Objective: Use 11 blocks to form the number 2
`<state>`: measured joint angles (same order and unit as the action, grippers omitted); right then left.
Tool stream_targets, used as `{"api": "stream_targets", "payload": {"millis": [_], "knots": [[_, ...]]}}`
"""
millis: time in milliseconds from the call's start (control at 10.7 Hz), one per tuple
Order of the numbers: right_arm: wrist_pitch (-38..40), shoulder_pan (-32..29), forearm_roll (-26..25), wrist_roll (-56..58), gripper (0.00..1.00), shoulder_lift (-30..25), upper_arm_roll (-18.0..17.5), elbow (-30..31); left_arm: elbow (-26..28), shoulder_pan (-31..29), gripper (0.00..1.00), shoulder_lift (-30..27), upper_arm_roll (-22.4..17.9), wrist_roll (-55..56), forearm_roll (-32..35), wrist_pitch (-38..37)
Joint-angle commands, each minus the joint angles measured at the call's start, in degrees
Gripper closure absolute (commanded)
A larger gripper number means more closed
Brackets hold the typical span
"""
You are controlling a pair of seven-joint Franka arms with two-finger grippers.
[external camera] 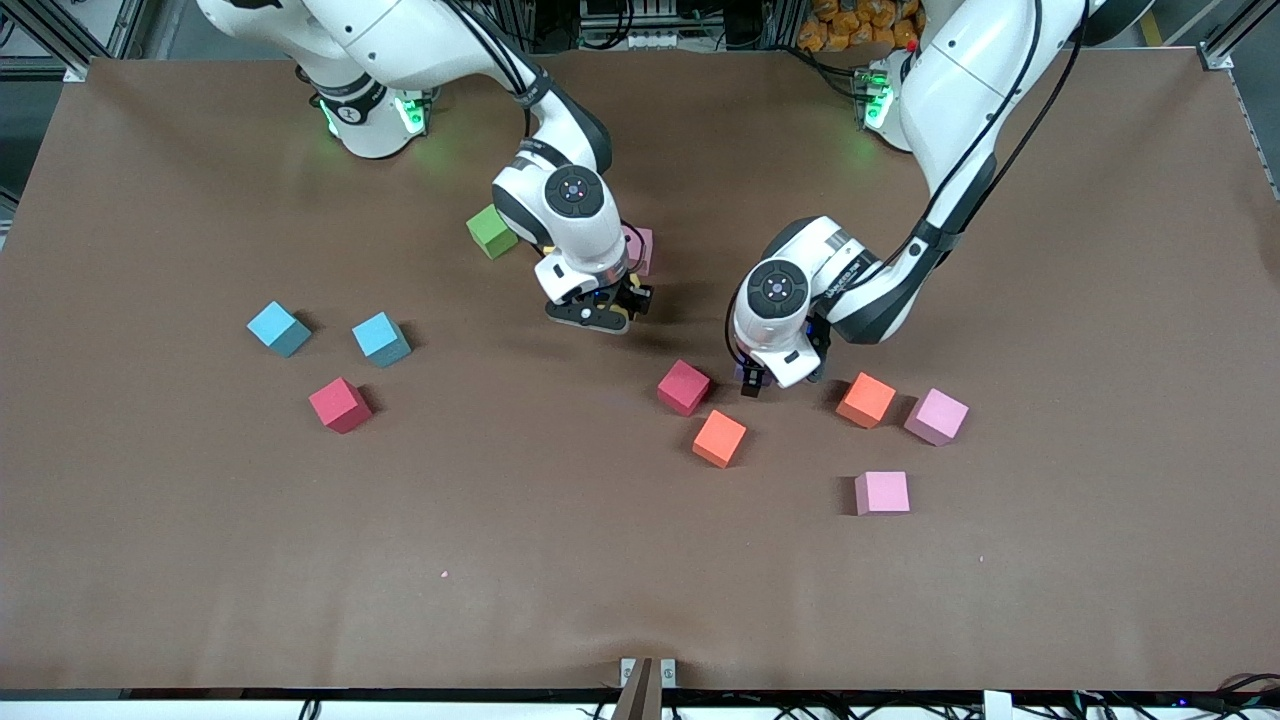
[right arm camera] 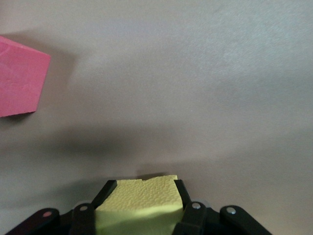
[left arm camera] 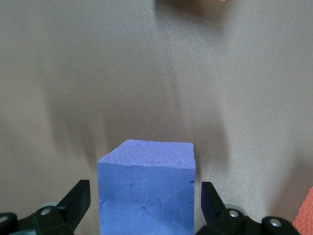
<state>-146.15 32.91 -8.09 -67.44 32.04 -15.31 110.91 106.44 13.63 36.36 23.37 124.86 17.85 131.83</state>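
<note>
While the right gripper [right arm camera: 142,210] is pinching a yellow block [right arm camera: 139,200], the left gripper [left arm camera: 146,205] is straddling a purple block [left arm camera: 146,188] with jaws apparently wide; this light, squashy foam needs gentle flat-face pinching.

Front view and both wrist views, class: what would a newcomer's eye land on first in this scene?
Probably the two white arms meeting mid-table: the right gripper shut on a yellow block, the left gripper open around a purple block that sits between a red block and an orange block. Next, the bright cubes loose on the brown table, such as two light blue blocks toward the right arm's end.
</note>
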Motion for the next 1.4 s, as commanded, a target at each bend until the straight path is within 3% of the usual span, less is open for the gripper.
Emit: {"api": "stream_targets", "payload": {"millis": [0,93,467,747,841,934,1308], "knots": [[-0.8,1.72,-1.93,-2.43,0.78,1.53,0.37,-0.96,-0.62,-0.71,0.86,-0.23,0.19,-3.02,1.58,0.01],[-0.8,2.07,-2.19,-2.34,0.78,1.88,0.37,-0.96,-0.79,-0.89,0.94,-1.02,0.19,-7.31,1.14,-0.25],[-0.01,2.77,-4.04,-2.43,0.78,3.2,0.37,-1.05,-1.06,-1.42,0.94,-5.85,0.71,-19.62,0.44,-3.94],[0.17,3.12,-4.04,-2.43,0.76,3.12,0.29,-0.96,-3.69,-1.33,0.92,-5.51,1.77,-30.79,0.35,-4.12],[0.17,3.21,-4.04,-2.43,0.45,3.2,0.29,-0.96,-4.57,-1.07,0.92,-5.42,1.77,-33.78,0.35,-4.12],[0.34,3.22,-3.95,-2.43,0.0,3.12,0.29,-0.88,-5.88,-1.07,0.91,-4.81,1.77,-37.81,0.35,-4.12],[7.53,2.95,-3.6,-1.73,0.0,-1.96,0.11,-1.14,-11.16,-0.89,0.9,-1.56,1.68,-46.45,-0.09,-4.12]]}}
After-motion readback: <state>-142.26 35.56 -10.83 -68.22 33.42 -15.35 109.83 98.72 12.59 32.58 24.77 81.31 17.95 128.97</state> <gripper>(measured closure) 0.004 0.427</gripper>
